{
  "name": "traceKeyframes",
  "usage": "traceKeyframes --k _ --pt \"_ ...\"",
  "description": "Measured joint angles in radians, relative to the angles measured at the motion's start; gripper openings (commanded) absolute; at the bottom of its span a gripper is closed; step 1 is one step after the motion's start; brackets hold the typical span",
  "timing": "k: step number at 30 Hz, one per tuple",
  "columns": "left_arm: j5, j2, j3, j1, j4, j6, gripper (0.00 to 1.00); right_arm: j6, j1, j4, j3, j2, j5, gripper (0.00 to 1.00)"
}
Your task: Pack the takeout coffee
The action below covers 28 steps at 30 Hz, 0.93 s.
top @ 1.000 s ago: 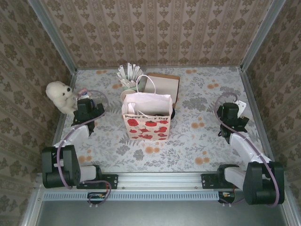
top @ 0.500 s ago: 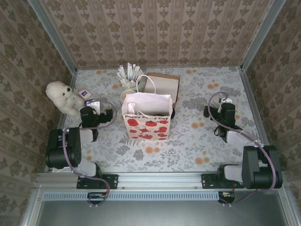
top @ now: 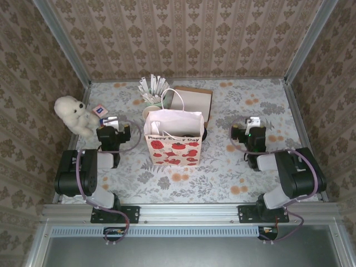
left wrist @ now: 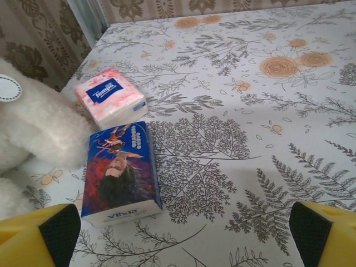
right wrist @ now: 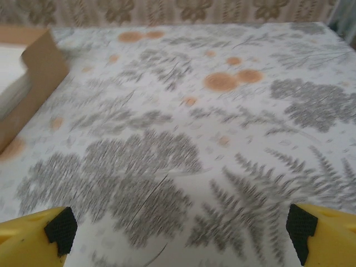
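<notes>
As both arms sat low either side of the bag w/ nothing gripped, left end effector (left wrist: 183,231) was spread wide over the worktop (left wrist: 267,139) near a blue tissue pack (left wrist: 122,167). Right end effector (right wrist: 181,228) was equally wide over bare print. Gift bag (top: 173,139) stood upright, mouth open, prob. to receive the takeout coffee (top: 204,134). Its dark edge peeked from behind the bag's right side, mostly hidden.

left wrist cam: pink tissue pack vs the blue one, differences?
Print: the pink pack is pink and white with a Tempo logo; the blue pack is dark blue with a figure and Vinda lettering. Shape: the pink pack looks squarish, the blue pack oblong. Place: the pink pack lies farther from the camera than the blue pack. Both lie flat on the table beside the white plush toy.
</notes>
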Motion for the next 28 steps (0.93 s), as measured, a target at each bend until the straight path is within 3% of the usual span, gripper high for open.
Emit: traceKeyframes --k 3,9,17,28 --pt "-0.010 0.000 0.000 -0.001 0.009 0.000 1.00 -0.017 0.022 0.041 -0.037 0.014 0.055 1.00" --pt "-0.020 0.000 0.000 -0.002 0.013 0.000 1.00 0.014 -0.071 0.012 0.056 0.011 0.064 1.00" --pt "-0.025 0.000 0.000 -0.007 0.013 0.000 1.00 0.005 -0.114 -0.048 0.075 0.011 -0.150 1.00" --pt "-0.019 0.000 0.000 -0.002 0.012 0.000 1.00 0.005 -0.117 -0.060 0.075 0.011 -0.207 1.00"
